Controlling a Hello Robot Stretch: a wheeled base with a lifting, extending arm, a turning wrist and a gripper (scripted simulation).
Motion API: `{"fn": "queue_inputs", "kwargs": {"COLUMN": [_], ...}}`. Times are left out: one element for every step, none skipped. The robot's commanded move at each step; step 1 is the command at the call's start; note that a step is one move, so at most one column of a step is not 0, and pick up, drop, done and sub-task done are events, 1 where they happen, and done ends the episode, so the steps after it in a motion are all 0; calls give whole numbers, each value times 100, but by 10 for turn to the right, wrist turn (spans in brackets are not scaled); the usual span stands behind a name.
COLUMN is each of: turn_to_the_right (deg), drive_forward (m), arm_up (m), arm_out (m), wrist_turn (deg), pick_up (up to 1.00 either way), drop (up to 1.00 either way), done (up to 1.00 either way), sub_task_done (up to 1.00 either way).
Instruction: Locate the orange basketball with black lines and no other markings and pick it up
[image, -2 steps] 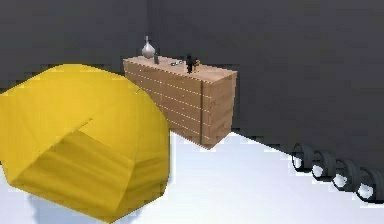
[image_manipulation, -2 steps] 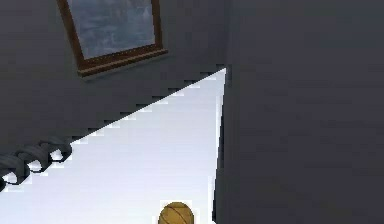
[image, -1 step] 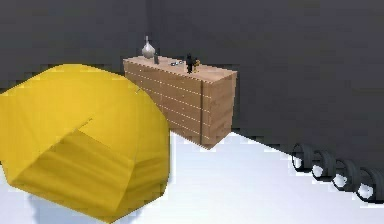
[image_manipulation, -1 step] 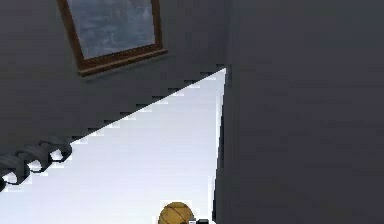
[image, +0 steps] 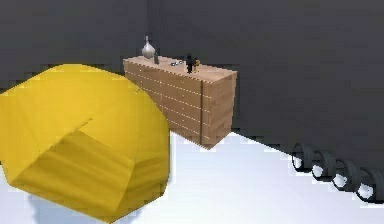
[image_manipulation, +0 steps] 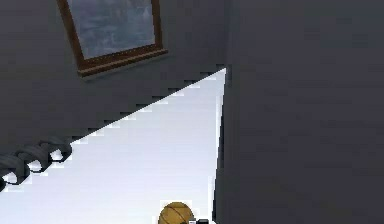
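An orange ball with dark lines (image_manipulation: 175, 213) sits at the arm side view's bottom edge, just left of the middle, partly cut off by the edge. Right beside it a small dark piece with pale bits, which looks like the gripper (image_manipulation: 197, 219), pokes up from the bottom edge. I cannot tell whether it touches the ball or holds anything, since its far end is barely visible.
A big yellow faceted lump (image: 85, 140) fills the forward view's left foreground. Behind it stands a wooden dresser (image: 195, 100) with a vase (image: 149, 48). Tire-like rings (image: 335, 172) (image_manipulation: 30, 160) line the dark wall. A framed window sits above pale open floor (image_manipulation: 150, 150).
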Motion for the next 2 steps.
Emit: {"fn": "queue_inputs", "kwargs": {"turn_to_the_right": [0,0], "drive_forward": [0,0], "arm_up": [0,0], "arm_out": [0,0], "wrist_turn": [450,450], "pick_up": [0,0], "drop": [0,0], "done": [0,0], "sub_task_done": [0,0]}}
